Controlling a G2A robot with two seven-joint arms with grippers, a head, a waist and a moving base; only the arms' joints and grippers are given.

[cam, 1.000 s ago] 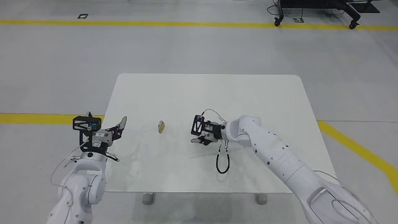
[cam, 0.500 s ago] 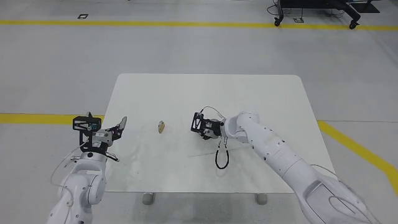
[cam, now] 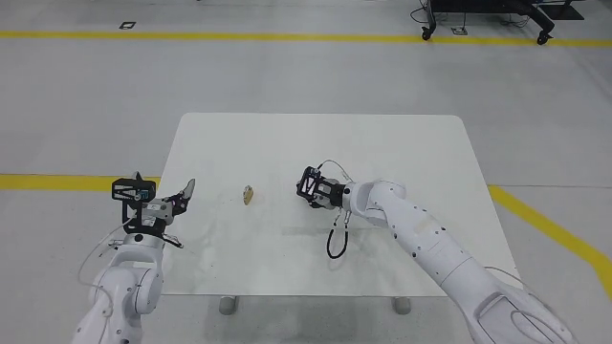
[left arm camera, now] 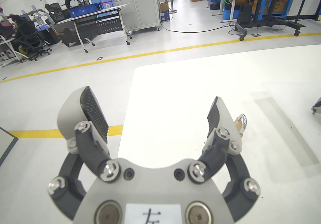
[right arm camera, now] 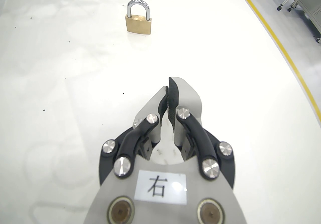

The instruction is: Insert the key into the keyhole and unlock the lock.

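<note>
A: Top view. A small brass padlock with a chromed steel shackle (cam: 248, 194) stands on the white rectangular worktop (cam: 382, 143). It is nearer the left edge than the right, about midway between the far and near edges. Agree?

B: Agreed. The left gripper (cam: 180, 212) hangs at the left edge and the right gripper (cam: 302, 189) is near the worktop's middle. The padlock sits between them, touching neither.

A: Left wrist view. The fingers (left arm camera: 95, 114) are spread wide, nothing held. The padlock (left arm camera: 241, 122) is partly behind one finger, with its shackle showing.

B: Right wrist view. On the right gripper (right arm camera: 168, 89) the pads are pressed together, no gap. Cannot tell whether a thin key is pinched there.

A: The padlock (right arm camera: 138, 23) stands upright on its lower edge, shackle closed and pointing up. The lower edge, where I judge the keyhole to be, is down on the worktop.

B: Handling, judged: rigid metal, dense for its size, smooth faces. Likely to skid on the worktop if a key pushes it.

A: So take hold across the brass body's two narrow sides, leaving the lower edge free. Avoid the shackle: round, slick, and it must spring open.
</note>
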